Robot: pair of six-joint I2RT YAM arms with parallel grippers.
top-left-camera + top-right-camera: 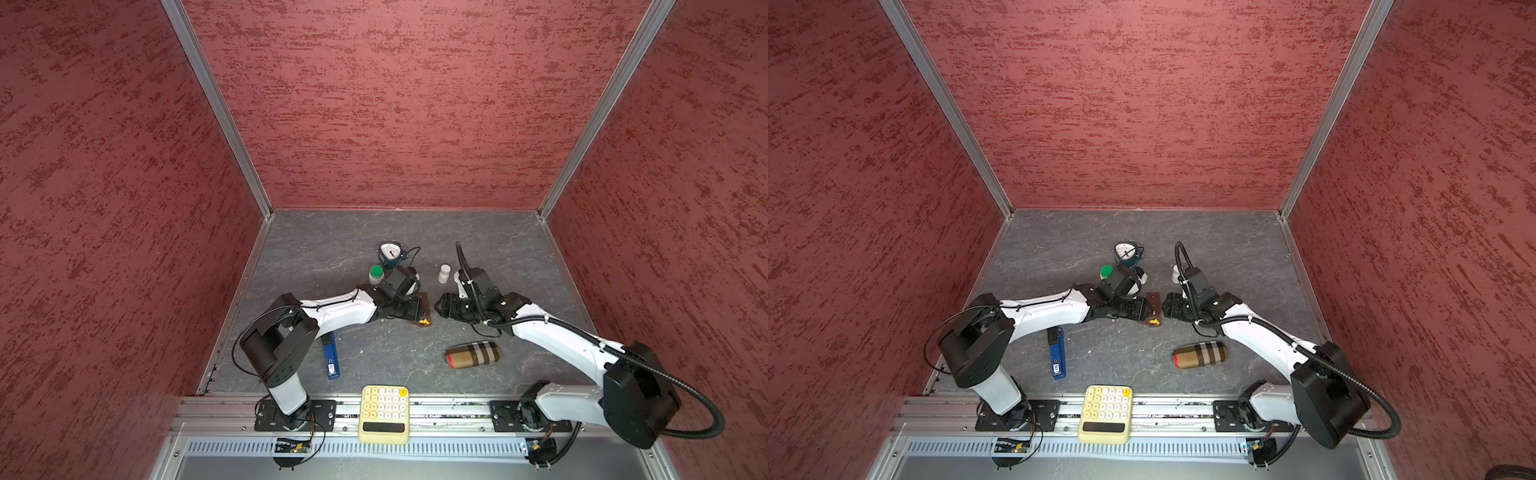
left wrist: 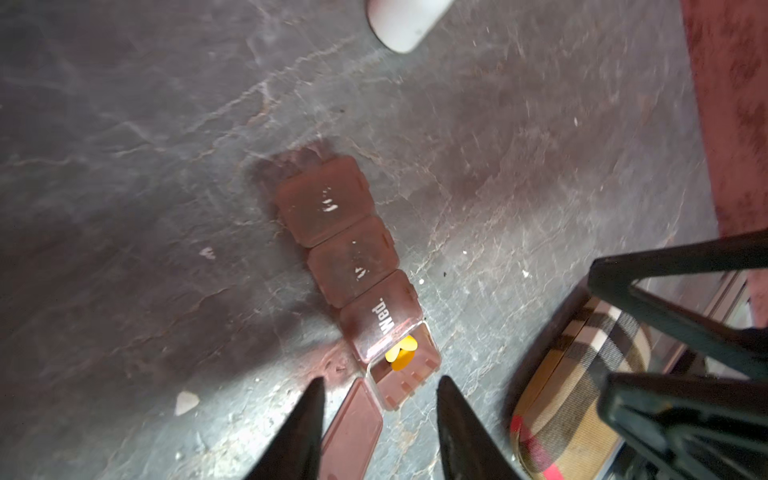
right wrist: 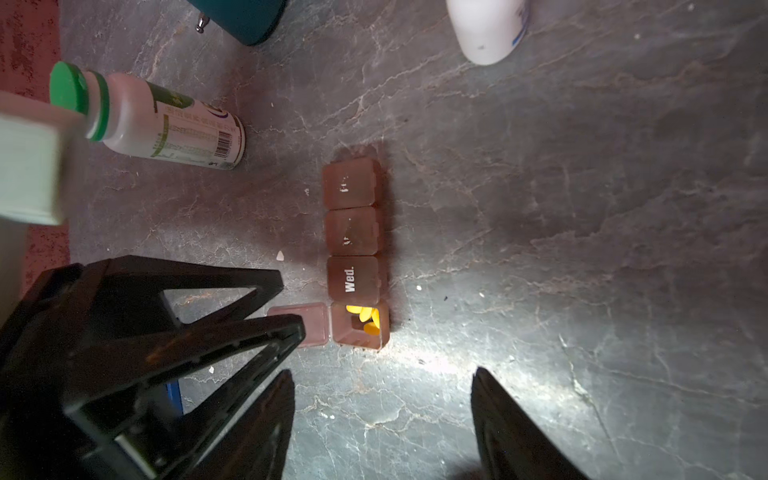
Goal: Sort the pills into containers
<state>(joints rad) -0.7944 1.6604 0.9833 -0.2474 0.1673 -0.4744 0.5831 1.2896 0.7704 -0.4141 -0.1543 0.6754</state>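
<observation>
Pills (image 3: 365, 318), yellow ones, lie in the end compartment of the containers (image 3: 353, 232), a brown strip that rests flat on the table (image 3: 582, 208) between the two arms. Its lid (image 2: 353, 432) is folded out to the side; the three other compartments are closed. The left claw (image 2: 380, 379) is spread, its tips close by the open lid, and it pinches nothing. The right claw (image 3: 383, 370) is spread wide too, empty, near the open end but apart from it. I think the danger is the light strip: a finger that catches the lid or pushes sideways can slide or tip it and spill the pills. The green-capped bottle (image 1: 376, 274) stands just beside the left wrist and could be knocked over.
</observation>
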